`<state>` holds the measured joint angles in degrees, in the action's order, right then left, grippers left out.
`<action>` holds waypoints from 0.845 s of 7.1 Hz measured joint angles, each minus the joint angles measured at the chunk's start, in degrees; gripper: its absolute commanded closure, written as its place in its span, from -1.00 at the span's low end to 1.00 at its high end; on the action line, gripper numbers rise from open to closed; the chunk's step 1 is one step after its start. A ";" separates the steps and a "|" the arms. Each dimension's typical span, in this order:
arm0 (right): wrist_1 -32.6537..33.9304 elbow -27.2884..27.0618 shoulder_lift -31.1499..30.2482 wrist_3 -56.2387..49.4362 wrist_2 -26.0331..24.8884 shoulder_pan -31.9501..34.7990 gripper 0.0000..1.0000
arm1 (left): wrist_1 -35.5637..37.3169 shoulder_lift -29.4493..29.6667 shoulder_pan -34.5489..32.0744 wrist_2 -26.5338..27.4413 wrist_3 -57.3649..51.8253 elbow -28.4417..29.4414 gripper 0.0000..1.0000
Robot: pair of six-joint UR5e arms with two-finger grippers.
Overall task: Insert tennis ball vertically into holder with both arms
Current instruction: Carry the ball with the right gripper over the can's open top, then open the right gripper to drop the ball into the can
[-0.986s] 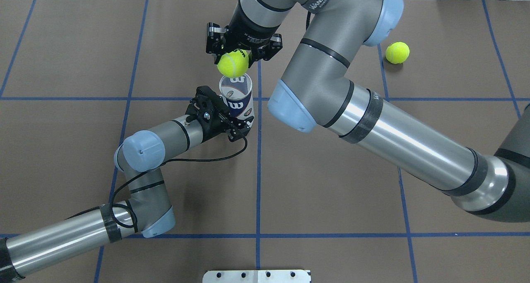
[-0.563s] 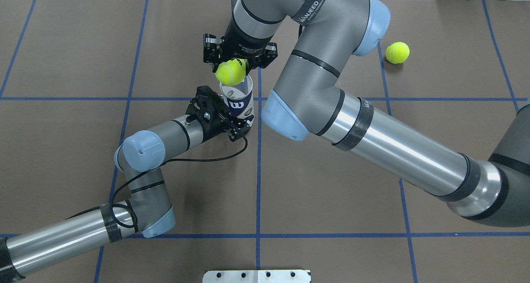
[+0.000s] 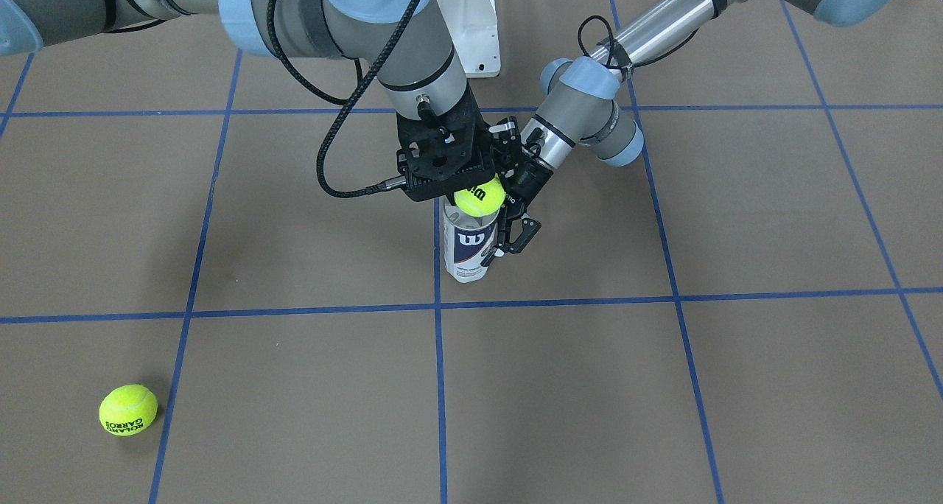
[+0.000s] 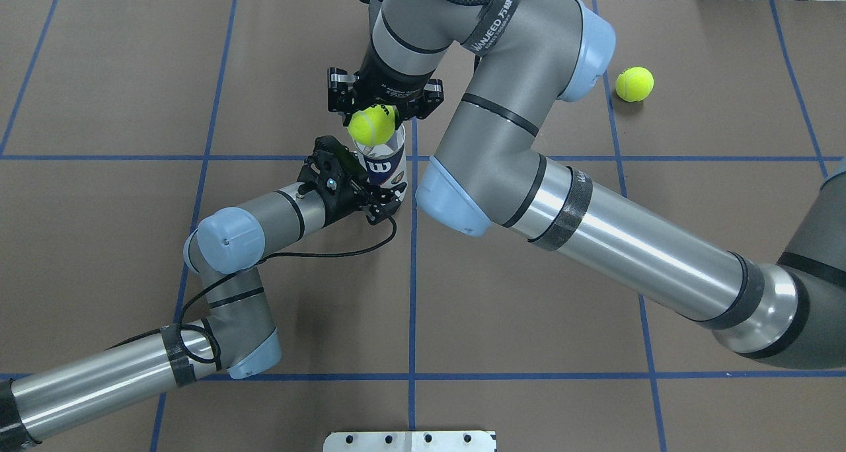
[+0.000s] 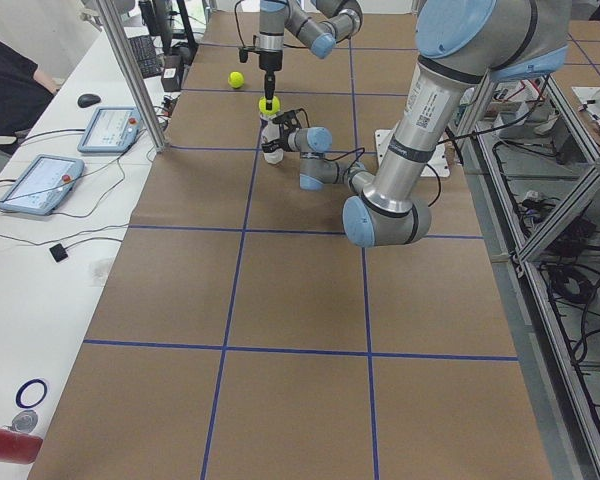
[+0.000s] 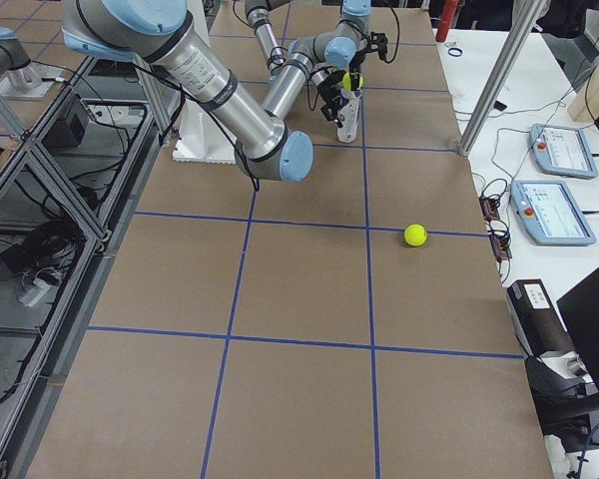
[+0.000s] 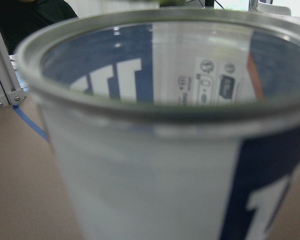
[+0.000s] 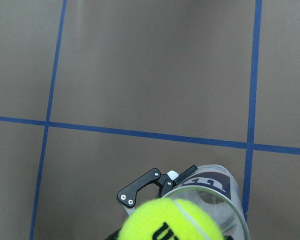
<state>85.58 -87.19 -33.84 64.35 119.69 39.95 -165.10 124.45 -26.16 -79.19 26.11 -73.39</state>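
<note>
- Spanning every view: brown table point(image 4: 99, 254) with a blue tape grid.
- Right arm point(image 4: 628, 240) reaches down; right gripper point(image 4: 373, 115) clamped on a tennis ball point(image 4: 371, 128), which sits right at the holder's mouth.
- Left arm point(image 4: 264, 217) low; left gripper point(image 4: 362, 186) closed around the holder's side.
- Holder point(image 4: 388, 164) upright on the table, beside a tape crossing.
- Second ball point(image 4: 634, 84) loose, well apart.

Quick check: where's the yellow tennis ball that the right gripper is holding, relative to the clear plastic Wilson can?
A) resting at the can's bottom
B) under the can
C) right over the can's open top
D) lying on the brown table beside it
C: the yellow tennis ball, pinched in the right gripper, sits right over the open top of the clear plastic Wilson can, which the left gripper holds upright.
</note>
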 measured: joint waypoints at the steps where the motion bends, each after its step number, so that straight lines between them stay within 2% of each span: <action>1: 0.20 -0.01 -0.21 -0.01 -0.05 -0.03 1.00 | 0.00 0.00 -0.01 0.00 -0.03 0.00 -0.67; 2: 0.52 -0.05 -0.20 -0.01 -0.07 -0.04 0.74 | -0.01 0.00 -0.03 0.00 -0.06 0.00 -0.67; 3: 0.77 -0.12 -0.12 -0.01 -0.06 -0.04 -0.64 | 0.01 0.00 -0.03 0.00 -0.10 -0.02 -0.67; 4: 0.92 -0.27 -0.12 -0.01 -0.04 -0.04 -0.95 | 0.03 0.00 -0.06 0.00 -0.15 -0.03 -0.67; 6: 0.99 -0.63 -0.16 -0.01 -0.07 -0.05 -0.97 | 0.04 -0.01 -0.10 0.00 -0.18 -0.01 -0.67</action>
<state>86.56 -87.82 -34.01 64.33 119.63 39.90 -165.06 124.44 -26.26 -79.19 25.93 -73.40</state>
